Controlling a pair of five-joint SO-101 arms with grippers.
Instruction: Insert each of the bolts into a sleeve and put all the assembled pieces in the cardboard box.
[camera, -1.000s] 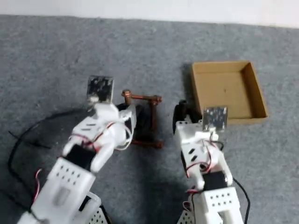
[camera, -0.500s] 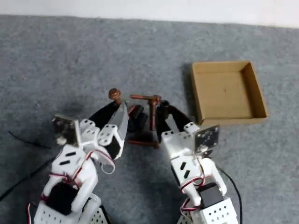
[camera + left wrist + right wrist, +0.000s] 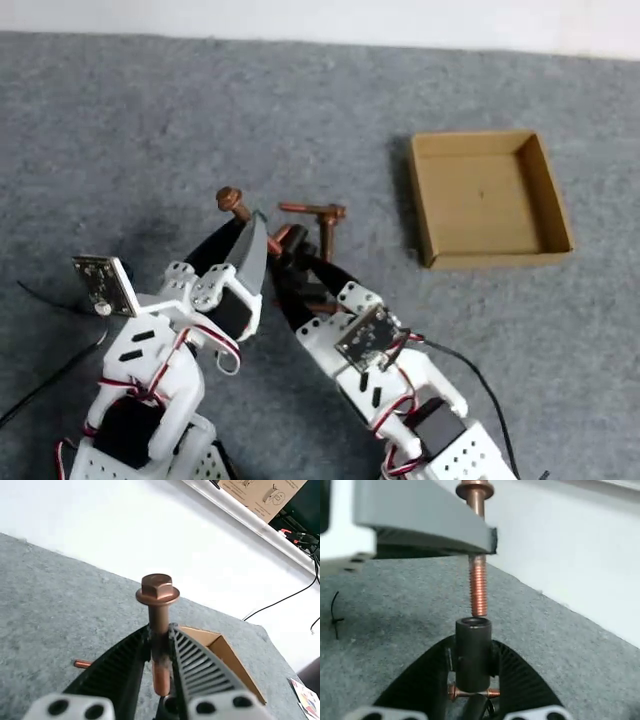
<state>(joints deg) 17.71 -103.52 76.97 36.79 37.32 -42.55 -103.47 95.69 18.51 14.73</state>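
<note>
With the left tool pinching the bolt tip-down just above the sleeve clamped upright in the right tool, its thread seemingly needed centring over the bore before lowering straight.

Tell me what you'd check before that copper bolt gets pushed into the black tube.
1. The left gripper is shut on the bolt: ok.
2. The right gripper is shut on the sleeve, mouth up: ok.
3. Bolt tip just above the sleeve mouth, not yet in: ok.
4. Bolt centred over the mouth: cannot tell; roughly lined up in the right wrist view, depth unclear.
5. Sleeve mouth unblocked: ok.
6. The cardboard box has room: ok.
</note>
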